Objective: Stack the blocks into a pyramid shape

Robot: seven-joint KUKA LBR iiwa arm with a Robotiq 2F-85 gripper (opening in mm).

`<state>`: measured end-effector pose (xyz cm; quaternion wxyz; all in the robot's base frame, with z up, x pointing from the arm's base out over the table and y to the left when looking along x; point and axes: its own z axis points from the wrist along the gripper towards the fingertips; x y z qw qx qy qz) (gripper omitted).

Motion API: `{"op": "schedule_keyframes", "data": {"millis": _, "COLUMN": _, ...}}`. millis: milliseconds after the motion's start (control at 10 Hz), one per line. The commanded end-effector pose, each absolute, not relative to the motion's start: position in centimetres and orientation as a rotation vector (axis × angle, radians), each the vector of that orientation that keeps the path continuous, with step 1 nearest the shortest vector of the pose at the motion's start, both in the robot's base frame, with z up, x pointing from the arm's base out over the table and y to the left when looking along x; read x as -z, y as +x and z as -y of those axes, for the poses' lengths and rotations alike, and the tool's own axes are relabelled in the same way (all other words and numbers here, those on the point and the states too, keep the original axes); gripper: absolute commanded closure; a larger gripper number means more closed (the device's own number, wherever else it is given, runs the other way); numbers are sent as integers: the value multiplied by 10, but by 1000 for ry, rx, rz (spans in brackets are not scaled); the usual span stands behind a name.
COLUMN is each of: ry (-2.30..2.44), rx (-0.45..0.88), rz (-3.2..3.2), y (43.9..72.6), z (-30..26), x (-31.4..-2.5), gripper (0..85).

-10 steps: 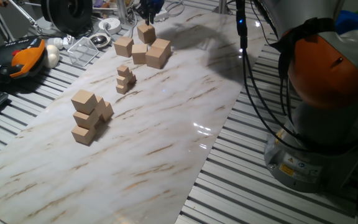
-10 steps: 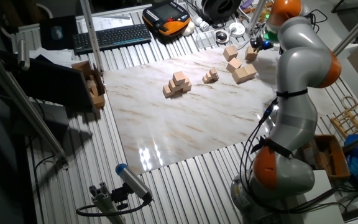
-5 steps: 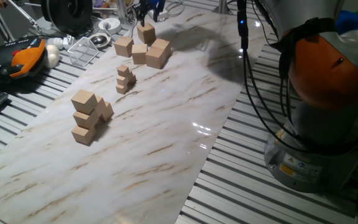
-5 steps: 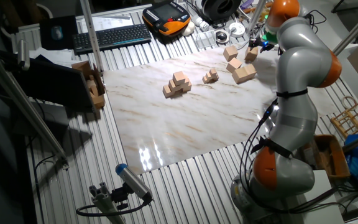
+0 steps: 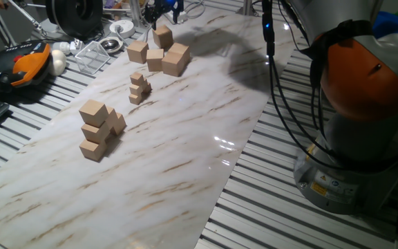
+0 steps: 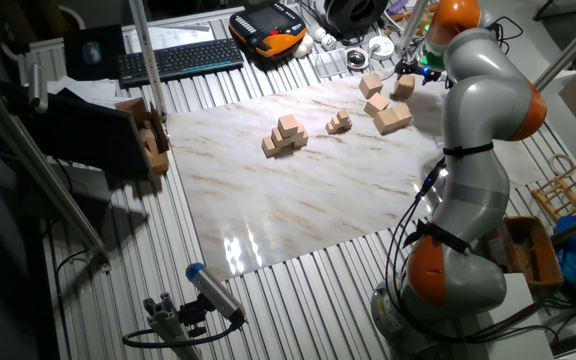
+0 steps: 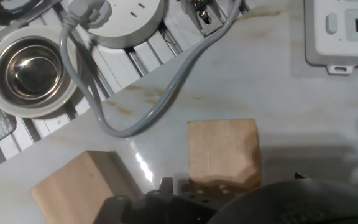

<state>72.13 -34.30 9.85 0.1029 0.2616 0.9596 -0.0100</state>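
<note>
Several tan blocks lie at the far end of the marble board: one (image 5: 137,50), one (image 5: 155,59), one (image 5: 175,59) and a tilted one (image 5: 162,36). My gripper (image 5: 163,15) hangs just above the tilted block (image 6: 404,86), open and holding nothing. In the hand view that block (image 7: 222,152) lies above the dark hand body, with a second block (image 7: 79,183) to its left. The fingertips do not show there. A stepped pile of blocks (image 5: 97,130), the pyramid shape, stands nearer the middle of the board (image 6: 286,135).
A little heap of much smaller cubes (image 5: 139,88) sits between the pile and the loose blocks. A steel bowl (image 7: 27,68), a grey cable (image 7: 142,112) and a white power strip (image 7: 344,31) lie just past the board's edge. A wire basket (image 5: 92,57) stands left.
My gripper has stayed above the tilted block. The blocks and the pile have not moved.
</note>
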Motion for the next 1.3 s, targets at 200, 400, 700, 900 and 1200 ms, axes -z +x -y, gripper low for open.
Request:
{"op": "schedule_keyframes", "data": {"millis": 200, "ry": 785, "rx": 14, "rz": -2832, "y": 724, "z": 343, "x": -92, "gripper": 0}}
{"op": "schedule_keyframes", "data": {"millis": 400, "ry": 794, "rx": 16, "rz": -2831, "y": 725, "z": 344, "x": -88, "gripper": 0}}
{"op": "schedule_keyframes", "data": {"millis": 700, "ry": 801, "rx": 13, "rz": -2829, "y": 727, "z": 344, "x": -84, "gripper": 0}}
{"op": "schedule_keyframes", "data": {"millis": 900, "ry": 798, "rx": 8, "rz": -2833, "y": 727, "z": 346, "x": -79, "gripper": 0}}
{"op": "schedule_keyframes", "data": {"millis": 1200, "ry": 799, "rx": -4, "rz": -2839, "y": 727, "z": 347, "x": -73, "gripper": 0}}
